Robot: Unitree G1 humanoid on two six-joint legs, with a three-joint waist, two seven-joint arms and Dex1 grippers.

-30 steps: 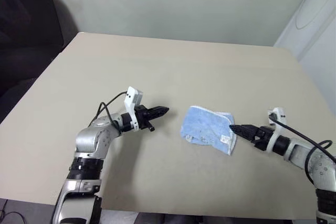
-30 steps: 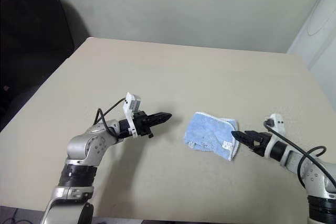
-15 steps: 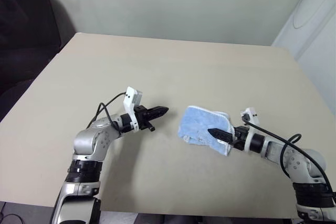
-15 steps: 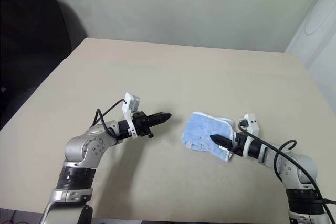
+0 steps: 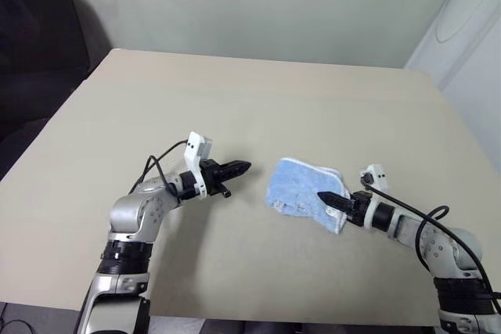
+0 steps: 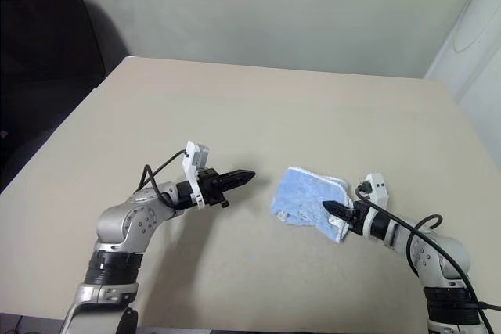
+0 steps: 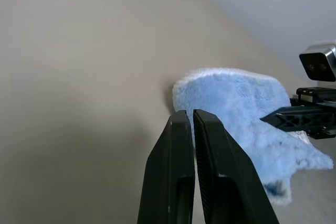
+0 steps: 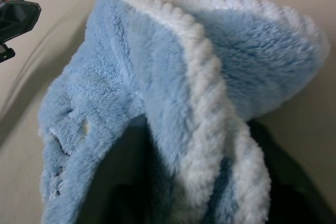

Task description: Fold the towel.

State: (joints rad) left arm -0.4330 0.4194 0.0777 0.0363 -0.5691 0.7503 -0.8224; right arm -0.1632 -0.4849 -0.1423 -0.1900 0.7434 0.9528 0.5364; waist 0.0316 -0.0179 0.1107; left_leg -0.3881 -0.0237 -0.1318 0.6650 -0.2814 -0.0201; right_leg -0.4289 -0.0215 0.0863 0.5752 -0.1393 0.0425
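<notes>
The towel [image 5: 296, 184], light blue with whitish stitched edging, lies bunched and partly folded over itself on the tan table [image 5: 274, 99]. My right gripper [image 5: 322, 197] reaches in from the right. It is closing on the towel's near right edge. In the right wrist view the white edging [image 8: 210, 129] runs down between its dark fingers. My left gripper [image 5: 244, 167] hovers just left of the towel, shut and empty, pointing at it. The left wrist view has its closed fingertips [image 7: 190, 116] in front of the towel [image 7: 236, 103], with the right gripper [image 7: 273, 119] beyond.
A dark chair [image 5: 39, 37] stands off the table's far left corner. A white panel [image 5: 470, 37] rises at the right. Bare tabletop lies all around the towel.
My right gripper moved left onto the towel's right edge and began closing on it. The towel was nudged slightly left. The left arm kept still.
</notes>
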